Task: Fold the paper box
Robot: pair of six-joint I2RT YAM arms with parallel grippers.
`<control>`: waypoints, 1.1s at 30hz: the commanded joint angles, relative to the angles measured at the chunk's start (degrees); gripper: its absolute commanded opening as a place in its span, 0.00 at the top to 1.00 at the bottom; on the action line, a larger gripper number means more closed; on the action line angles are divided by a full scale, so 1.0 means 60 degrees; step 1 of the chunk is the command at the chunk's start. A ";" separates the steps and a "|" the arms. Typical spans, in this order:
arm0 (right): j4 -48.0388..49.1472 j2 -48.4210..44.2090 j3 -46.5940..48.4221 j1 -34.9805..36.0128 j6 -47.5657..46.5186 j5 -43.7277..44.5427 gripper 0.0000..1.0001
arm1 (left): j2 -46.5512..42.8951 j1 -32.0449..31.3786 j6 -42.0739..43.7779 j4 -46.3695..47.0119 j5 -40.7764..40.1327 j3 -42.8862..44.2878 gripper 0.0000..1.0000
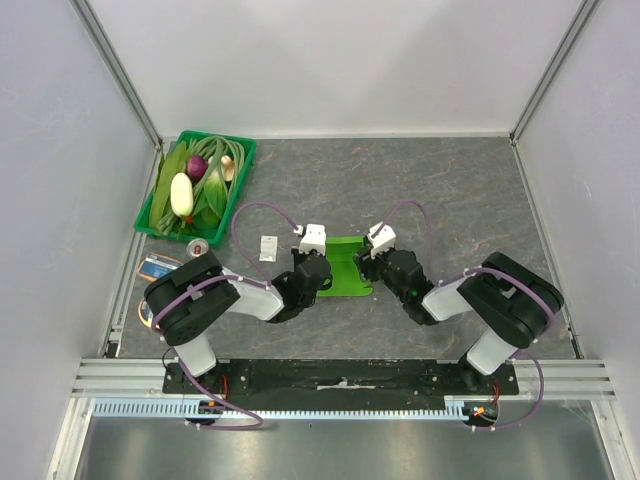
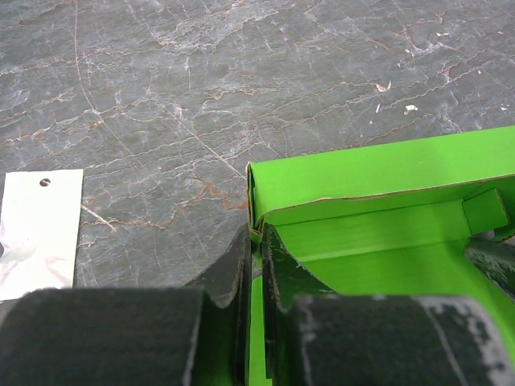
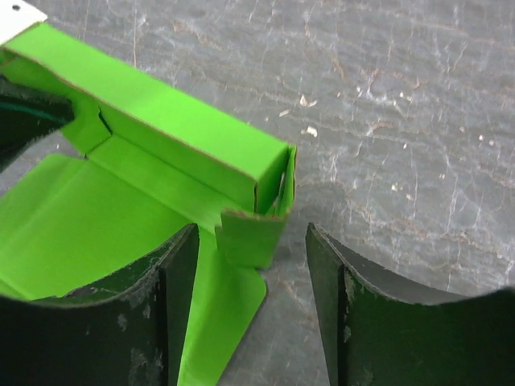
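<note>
Pinching paper box [image 2: 386,169] wall w/ left claw [image 2: 256,251]; right claw [image 3: 251,259] apart, straddling its rt corner.

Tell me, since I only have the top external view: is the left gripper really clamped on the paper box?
Observer: Yes. The left wrist view shows the left gripper shut on the end edge of the paper box.
Operator: And the right gripper?
Observer: The right gripper is open; a small corner tab sits between the jaws.
Operator: Is any wall folded up?
Observer: One long wall stands up, folded double.
</note>
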 commanded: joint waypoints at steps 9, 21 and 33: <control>0.1078 0.1096 0.1261 -0.0181 -0.0436 -0.0406 0.52 | 0.0074 0.0004 0.0018 0.0018 -0.0305 0.0119 0.98; -0.4266 -0.3766 0.0075 -0.0386 0.1850 -0.0573 0.14 | 0.0162 0.0004 -0.0055 -0.0055 -0.0276 0.0178 0.98; -0.3320 -0.2642 0.0250 -0.1251 0.0475 -0.1178 0.52 | 0.0162 0.0004 0.0032 -0.0011 -0.0335 0.0163 0.98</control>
